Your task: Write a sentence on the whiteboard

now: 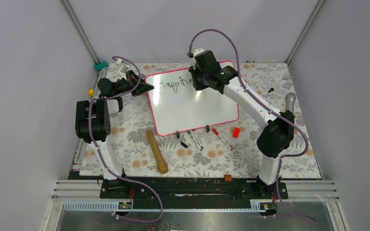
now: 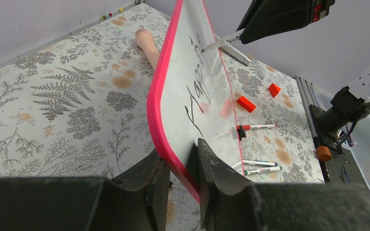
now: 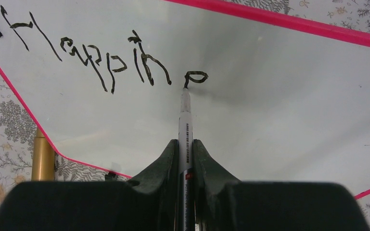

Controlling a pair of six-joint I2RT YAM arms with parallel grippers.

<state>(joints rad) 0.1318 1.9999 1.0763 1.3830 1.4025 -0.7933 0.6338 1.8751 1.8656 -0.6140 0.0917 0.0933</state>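
While pinching the whiteboard (image 1: 192,106) by its pink-red frame in the left jaws, holds it on the floral tabletop (image 1: 125,130); with right jaws closed on a marker (image 3: 185,130), touches tip to the sentence (image 3: 103,60), reading "Happin" plus one looped letter.

whiteboard (image 1: 192,108) sits mid-bench (image 1: 279,86) toward the back, left claw (image 2: 183,168) on its far-left corner, right claw (image 3: 185,154) over its far edge with marker (image 3: 185,120) tip on the board right of the sentence (image 3: 96,57), loose markers (image 1: 221,138) along the near edge, pin (image 1: 156,150) front-left, block (image 1: 236,132) front-right
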